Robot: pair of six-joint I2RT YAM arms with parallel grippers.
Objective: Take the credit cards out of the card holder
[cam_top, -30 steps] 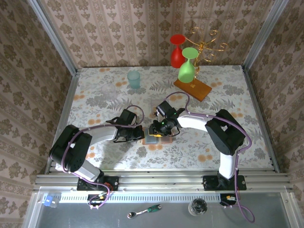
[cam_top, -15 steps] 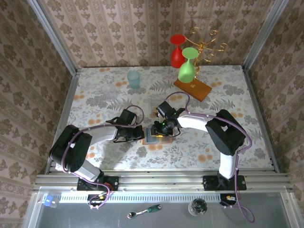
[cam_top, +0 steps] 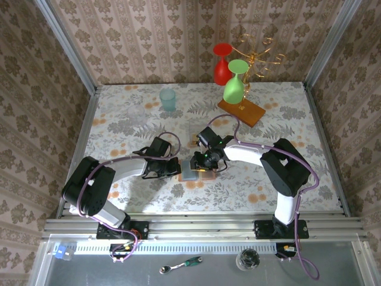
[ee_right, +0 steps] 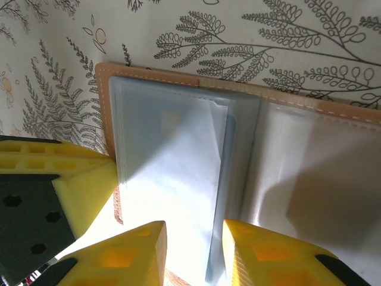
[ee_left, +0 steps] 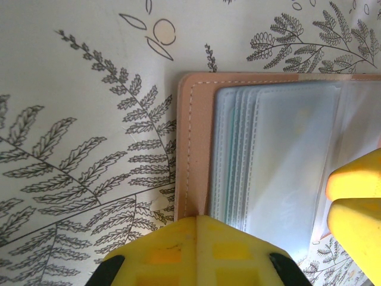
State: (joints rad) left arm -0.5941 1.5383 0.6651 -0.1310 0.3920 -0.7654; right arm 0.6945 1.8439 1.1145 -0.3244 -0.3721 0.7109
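1. One table (cam_top: 119, 131) with a pale floral cloth carries the card holder, the cups and the rack.
2. Two arms reach to its middle, the left arm (cam_top: 113, 170) and the right arm (cam_top: 280, 164), and their wrists nearly meet.
3. One gold rack (cam_top: 256, 53) stands at the far edge on one wooden base (cam_top: 247, 113). Two goblets hang on it upside down, a red goblet (cam_top: 222, 65) and a green goblet (cam_top: 235, 86).
4. Two cups stand far left, well apart from the arms: one teal cup (cam_top: 168, 99) and one clear glass (cam_top: 136, 114).
5. One card holder (ee_left: 193, 149) lies open and flat at the table's centre, between the two grippers. Its border is tan leather with pale stitching.
6. The left gripper (ee_left: 196, 219) has its yellow fingers pressed together, with the tips resting on the holder's leather border.
7. The right gripper (ee_right: 193, 229) stands partly parted over the open holder. One raised sleeve leaf sits in the gap, close to one finger and not visibly pinched.
8. The frosted plastic sleeves (ee_left: 286, 161) lie stacked with several stitched edges fanned out. I cannot tell whether cards sit inside.
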